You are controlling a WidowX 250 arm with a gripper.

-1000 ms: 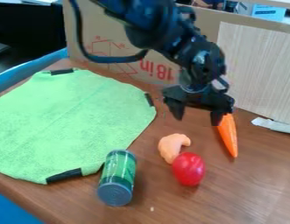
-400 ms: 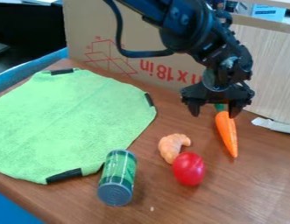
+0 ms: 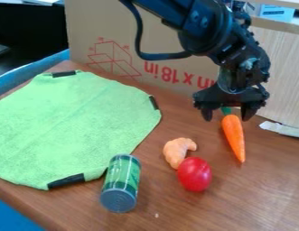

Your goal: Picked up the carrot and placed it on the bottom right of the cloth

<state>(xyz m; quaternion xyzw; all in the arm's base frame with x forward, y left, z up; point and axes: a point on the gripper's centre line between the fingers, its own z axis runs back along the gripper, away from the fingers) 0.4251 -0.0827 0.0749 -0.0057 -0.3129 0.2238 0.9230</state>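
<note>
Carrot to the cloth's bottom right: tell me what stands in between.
The croissant lies between the carrot and cloth, the red toy beside it, and the green can at the cloth's lower-right edge.

Wears black all over, with a blue sheen on the bulky, rounded arm housing (image 3: 217,38) at upper right. Bears small round discs (image 3: 204,21) on its side and a pale patch (image 3: 249,63) lower down. Carries a thick, smooth black cable (image 3: 138,36), curved and loose, near top centre. Ends in a broad black gripper (image 3: 227,117) with two stubby, tapering fingers (image 3: 207,113).

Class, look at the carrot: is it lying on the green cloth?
No, the carrot lies on the bare wooden table, to the right of the green cloth in the picture.
</note>
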